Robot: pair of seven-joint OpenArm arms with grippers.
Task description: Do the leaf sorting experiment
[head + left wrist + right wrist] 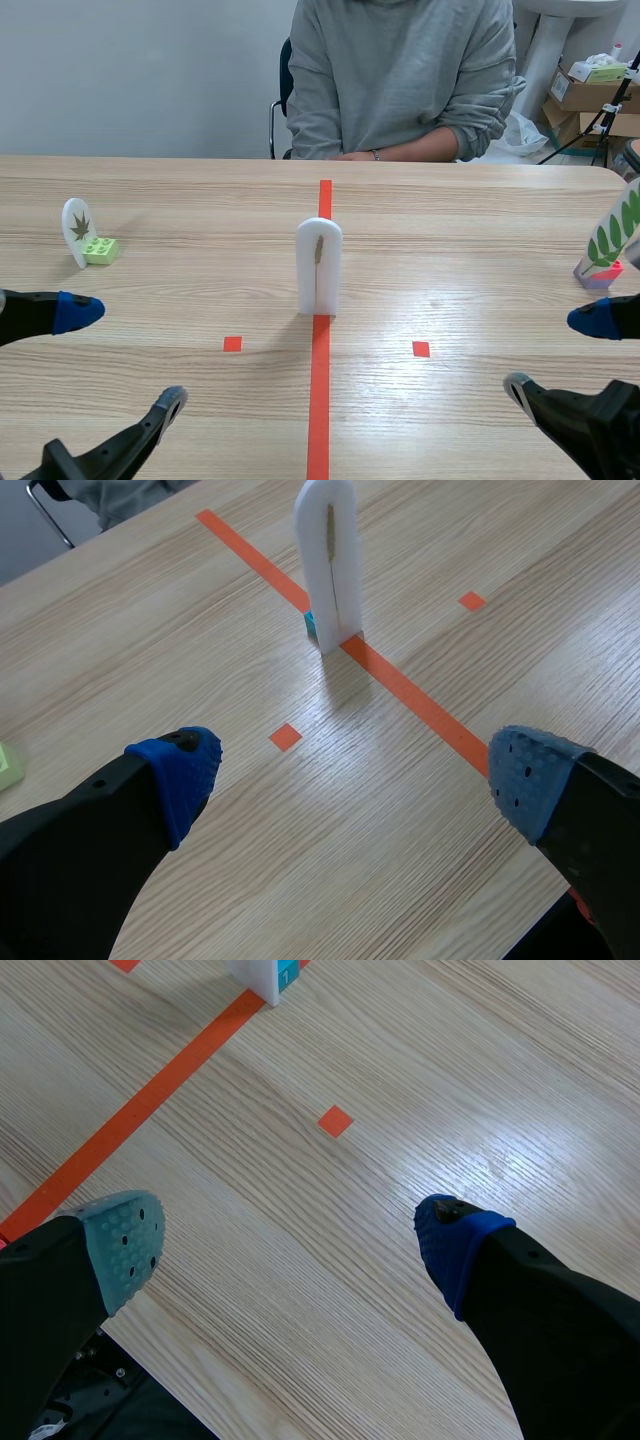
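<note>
Fingers (175, 775) apart, leaf card (328, 565) ahead

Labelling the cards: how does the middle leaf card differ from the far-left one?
The middle card looks taller and arch-topped, the left card shorter and oval. The middle card bears a slim brownish leaf, the left card a dark lobed leaf. Both are white and standing.

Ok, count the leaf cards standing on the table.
3. A brown-leaf card far left by a green block, a white card mid-table on the tape line, a green-leaf card at the right edge, partly cut off; others may be unseen.
</note>
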